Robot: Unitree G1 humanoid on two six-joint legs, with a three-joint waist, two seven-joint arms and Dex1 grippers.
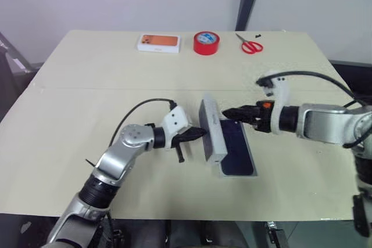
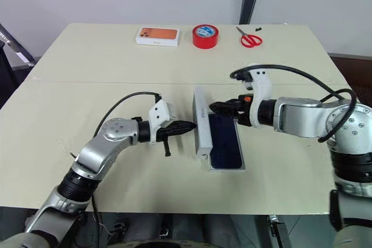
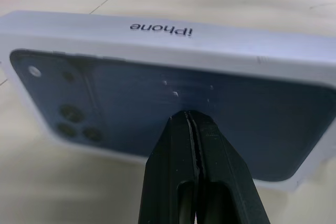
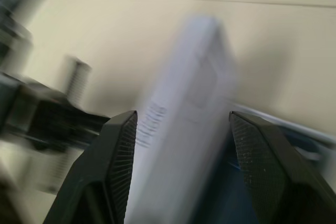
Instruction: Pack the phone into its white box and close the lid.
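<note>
On the beige table (image 1: 87, 85), the shut left gripper (image 1: 200, 134) nears the lid (image 1: 210, 130); right gripper (image 1: 228, 112) spread.

Both arms reach inward; the left gripper (image 3: 195, 129) has its fingers pressed together, the right gripper (image 4: 181, 124) spread apart.

Silver arms (image 1: 119, 158), black cables, apparently.

On the beige table (image 1: 70, 143): one phone (image 1: 237, 149), one white box (image 1: 228, 173) beneath it, one lid (image 1: 210, 129) raised on edge; toward twelve o'clock, one boxed orange phone (image 1: 158, 43), one roll of red tape (image 1: 206, 43), one pair of red scissors (image 1: 250, 44). Two grippers work, left gripper (image 1: 200, 134) and right gripper (image 1: 228, 112).
</note>
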